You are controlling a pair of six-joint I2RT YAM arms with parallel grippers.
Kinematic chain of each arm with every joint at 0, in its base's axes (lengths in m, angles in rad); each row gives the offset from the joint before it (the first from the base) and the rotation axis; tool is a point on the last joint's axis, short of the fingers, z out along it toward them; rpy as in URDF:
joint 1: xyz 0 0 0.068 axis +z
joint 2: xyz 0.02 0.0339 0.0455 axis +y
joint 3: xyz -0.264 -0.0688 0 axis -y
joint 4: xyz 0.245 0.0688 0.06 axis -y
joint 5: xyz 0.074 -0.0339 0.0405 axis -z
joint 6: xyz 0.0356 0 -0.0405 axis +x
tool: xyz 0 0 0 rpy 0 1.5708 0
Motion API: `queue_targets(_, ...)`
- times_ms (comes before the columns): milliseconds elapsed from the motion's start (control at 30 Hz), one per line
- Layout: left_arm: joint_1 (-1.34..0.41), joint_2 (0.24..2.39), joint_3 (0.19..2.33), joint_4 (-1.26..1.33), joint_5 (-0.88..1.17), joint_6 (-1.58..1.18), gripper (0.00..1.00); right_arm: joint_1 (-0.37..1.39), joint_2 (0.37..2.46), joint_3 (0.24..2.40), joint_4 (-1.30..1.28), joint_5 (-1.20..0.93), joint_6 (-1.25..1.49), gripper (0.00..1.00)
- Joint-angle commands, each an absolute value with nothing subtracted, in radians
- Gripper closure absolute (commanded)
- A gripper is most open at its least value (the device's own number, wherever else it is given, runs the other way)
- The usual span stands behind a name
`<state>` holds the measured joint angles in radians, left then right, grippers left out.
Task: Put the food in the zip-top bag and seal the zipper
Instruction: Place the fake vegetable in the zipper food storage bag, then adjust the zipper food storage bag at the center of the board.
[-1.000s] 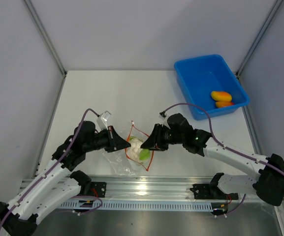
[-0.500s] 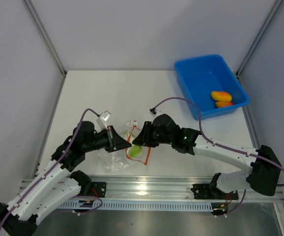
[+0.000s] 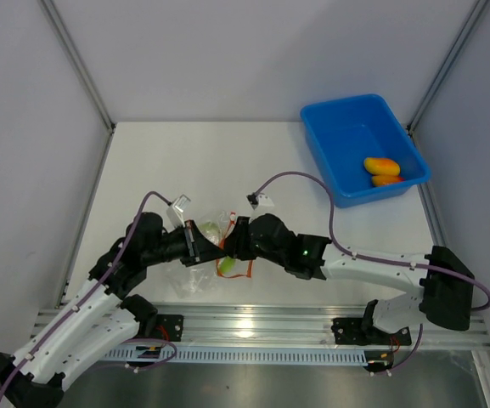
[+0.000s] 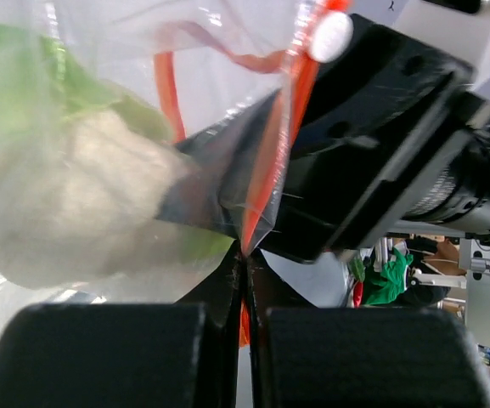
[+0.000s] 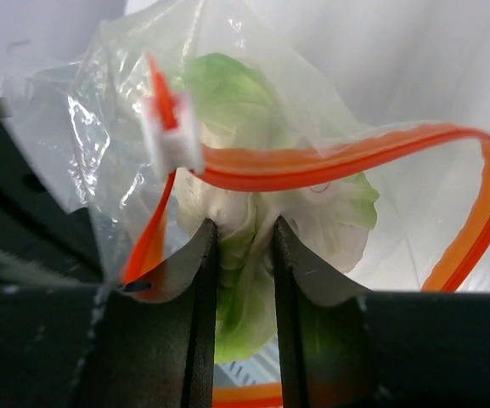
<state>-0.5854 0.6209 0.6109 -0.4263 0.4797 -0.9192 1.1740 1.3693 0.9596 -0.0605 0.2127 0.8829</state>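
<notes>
The clear zip-top bag (image 3: 199, 270) hangs between my two grippers at the near middle of the table. My left gripper (image 3: 197, 246) is shut on the bag's mouth edge, pinching the orange-red zipper (image 4: 272, 144) at its fingertips (image 4: 246, 265). My right gripper (image 3: 231, 244) is shut on the white-and-green cauliflower (image 5: 243, 255) and holds it inside the bag's mouth, under the zipper (image 5: 338, 161) and its white slider (image 5: 173, 127). Through the plastic the cauliflower (image 4: 83, 204) shows in the left wrist view. The yellow-orange piece (image 3: 381, 165) and the red-orange piece (image 3: 386, 179) lie in the blue bin.
The blue plastic bin (image 3: 338, 136) stands at the back right of the white table. A metal rail (image 3: 253, 327) runs along the near edge by the arm bases. Grey walls close in both sides and the back.
My right gripper has moved left with the cauliflower, into the bag's mouth and close against my left gripper. The bag has bunched up around the food.
</notes>
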Motion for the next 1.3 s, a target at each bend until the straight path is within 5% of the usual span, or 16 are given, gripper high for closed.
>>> queue_targets(0, -0.592, 0.62, 0.606, -0.367, 0.517, -0.956, 1.0, 1.195, 1.428, 0.991, 0.052, 0.221, 0.856, 0.93)
queue_targets(300, -0.592, 0.606, 0.607, -0.388, 0.499, -0.96, 1.0, 1.19, 1.375, 0.973, -0.003, 0.215, 0.801, 0.33)
queue_targets(400, -0.592, 0.604, 0.606, -0.403, 0.486, -0.951, 0.99, 1.19, 1.344, 0.973, -0.089, 0.216, 0.779, 0.22)
queue_targets(667, -0.592, 0.614, 0.606, -0.419, 0.476, -0.931, 0.99, 1.186, 1.168, 0.974, -0.285, 0.224, 0.729, 0.25)
queue_targets(867, -0.592, 0.624, 0.607, -0.413, 0.489, -0.911, 1.0, 0.973, 1.103, 0.921, -0.393, 0.02, 0.689, 0.26)
queue_targets(1033, -0.592, 0.638, 0.609, -0.407, 0.5, -0.913, 0.99, 0.776, 1.167, 0.853, -0.364, -0.3, 0.695, 0.25)
queue_targets(1267, -0.592, 0.643, 0.604, -0.394, 0.512, -0.922, 1.0, 0.762, 1.324, 0.865, -0.347, -0.411, 0.692, 0.28)
